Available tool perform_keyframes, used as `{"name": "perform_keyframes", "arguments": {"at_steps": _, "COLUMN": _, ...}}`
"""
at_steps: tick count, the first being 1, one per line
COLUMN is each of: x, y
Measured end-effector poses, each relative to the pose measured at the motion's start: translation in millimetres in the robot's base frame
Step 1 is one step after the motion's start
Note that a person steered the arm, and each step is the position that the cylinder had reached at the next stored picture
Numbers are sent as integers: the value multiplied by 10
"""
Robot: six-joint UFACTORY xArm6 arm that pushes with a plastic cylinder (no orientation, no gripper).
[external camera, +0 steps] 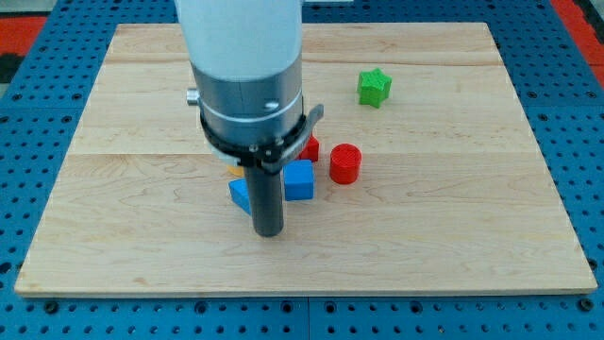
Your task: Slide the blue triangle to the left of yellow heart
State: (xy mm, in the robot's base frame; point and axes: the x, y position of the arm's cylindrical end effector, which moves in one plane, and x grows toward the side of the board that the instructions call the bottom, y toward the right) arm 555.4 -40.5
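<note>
My tip rests on the wooden board just below a cluster of blocks near the middle. A blue block, partly hidden behind the rod, lies just left of the tip; its shape cannot be made out. A blue cube sits just right of the rod. A sliver of yellow shows above the left blue block, mostly hidden by the arm; its shape cannot be told.
A red cylinder stands right of the blue cube. Another red block peeks out behind the arm. A green star lies toward the view's top right. The wooden board sits on a blue perforated table.
</note>
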Motion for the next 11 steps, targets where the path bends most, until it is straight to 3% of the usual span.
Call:
{"name": "perform_keyframes", "arguments": {"at_steps": 1, "x": 310, "y": -4}}
{"name": "perform_keyframes", "arguments": {"at_steps": 2, "x": 251, "y": -73}}
{"name": "perform_keyframes", "arguments": {"at_steps": 5, "x": -390, "y": -135}}
{"name": "perform_keyframes", "arguments": {"at_steps": 7, "x": -462, "y": -169}}
{"name": "perform_keyframes", "arguments": {"at_steps": 9, "x": -488, "y": -587}}
{"name": "perform_keyframes", "arguments": {"at_steps": 11, "x": -867, "y": -671}}
